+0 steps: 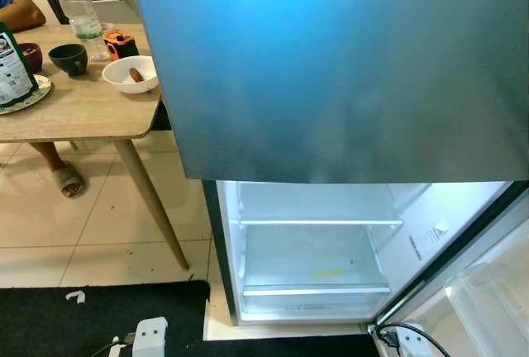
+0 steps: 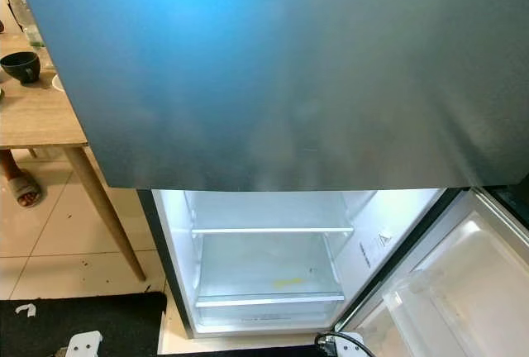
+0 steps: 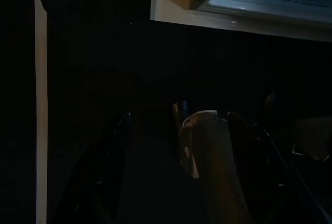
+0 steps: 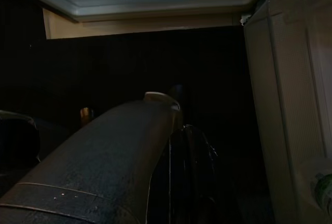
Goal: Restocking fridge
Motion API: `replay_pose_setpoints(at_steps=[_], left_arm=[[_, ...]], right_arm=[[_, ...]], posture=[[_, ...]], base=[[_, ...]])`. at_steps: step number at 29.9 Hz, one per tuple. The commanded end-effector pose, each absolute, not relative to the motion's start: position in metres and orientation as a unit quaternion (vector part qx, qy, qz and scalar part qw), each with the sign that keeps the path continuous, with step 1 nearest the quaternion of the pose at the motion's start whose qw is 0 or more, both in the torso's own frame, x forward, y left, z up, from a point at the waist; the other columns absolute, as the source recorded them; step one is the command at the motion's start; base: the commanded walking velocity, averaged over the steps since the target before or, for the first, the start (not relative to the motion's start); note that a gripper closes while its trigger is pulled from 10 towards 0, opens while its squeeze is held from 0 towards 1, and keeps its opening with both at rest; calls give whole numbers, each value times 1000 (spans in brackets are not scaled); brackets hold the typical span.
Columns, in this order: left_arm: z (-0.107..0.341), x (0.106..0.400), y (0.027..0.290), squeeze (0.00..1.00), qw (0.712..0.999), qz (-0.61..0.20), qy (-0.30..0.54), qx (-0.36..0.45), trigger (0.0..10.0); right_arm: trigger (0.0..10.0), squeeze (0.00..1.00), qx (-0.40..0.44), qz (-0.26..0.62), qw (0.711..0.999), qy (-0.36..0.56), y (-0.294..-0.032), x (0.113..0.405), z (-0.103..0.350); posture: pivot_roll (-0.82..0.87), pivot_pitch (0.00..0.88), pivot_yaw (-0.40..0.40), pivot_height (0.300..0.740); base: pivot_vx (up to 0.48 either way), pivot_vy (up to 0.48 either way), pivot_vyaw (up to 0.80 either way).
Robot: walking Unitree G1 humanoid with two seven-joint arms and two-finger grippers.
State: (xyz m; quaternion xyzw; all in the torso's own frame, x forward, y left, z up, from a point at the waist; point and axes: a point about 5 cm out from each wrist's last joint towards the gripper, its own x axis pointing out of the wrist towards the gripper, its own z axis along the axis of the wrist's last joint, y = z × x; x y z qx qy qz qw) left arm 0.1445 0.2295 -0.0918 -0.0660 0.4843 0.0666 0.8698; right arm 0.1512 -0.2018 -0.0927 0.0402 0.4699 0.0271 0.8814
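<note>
- The fridge (image 1: pixel 331 68) stands straight ahead; its grey upper door fills the top of the head views.
- The lower compartment (image 1: pixel 314 249) is open and lit, with a glass shelf (image 1: pixel 318 223) across it and a second ledge below.
- A small yellow mark (image 1: pixel 328 273) lies on the bottom surface; what it is cannot be told.
- The lower door (image 2: pixel 463 291) is swung open on the robot's right, its white inner racks facing up.
- A wooden table (image 1: pixel 83 109) stands to the left of the fridge, on a tiled floor.
- On it are a white bowl (image 1: pixel 131 73) with a brownish piece of food, a dark cup (image 1: pixel 69 59), a clear plastic bottle (image 1: pixel 78 6) and a printed packet (image 1: pixel 15 68) on a plate.
- A person sits at the table's far side; a foot in a sandal (image 1: pixel 66 179) shows beneath it.
- A dark mat (image 1: pixel 99 316) lies on the floor before the fridge, with a white part of the robot's left arm above it.
- The left gripper (image 3: pixel 171 182) hangs in deep shade; a pale rounded object (image 3: pixel 207 146) shows between its fingers, but whether they grip it cannot be told.
- The right gripper (image 4: pixel 181 182) hangs low before the fridge's bottom drawer, a dark bottle-like shape (image 4: pixel 114 151) beside it; its finger state cannot be told.
</note>
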Motion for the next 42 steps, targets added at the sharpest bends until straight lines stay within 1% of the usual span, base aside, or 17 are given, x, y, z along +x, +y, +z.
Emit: replay_pose_setpoints(at_steps=[1,14,21,42], left_arm=[[-96,137,225,0,862,60,498,-69,10000],[-96,137,222,0,862,55,499,-69,10000],[-98,131,224,0,859,57,505,-69,10000],[-98,131,224,0,860,55,504,-68,10000]], right_arm=[[10000,0,41,22,876,480,-202,146,-95],[10000,0,35,27,875,483,-202,146,-95],[10000,0,38,21,872,488,-201,142,-97],[10000,0,39,17,870,491,-202,140,-98]], posture=[[-51,55,-17,740],[-49,64,-19,740],[-50,69,-17,740],[-49,70,-15,740]], base=[[0,0,0],[0,0,0],[-258,0,0],[-291,0,0]])
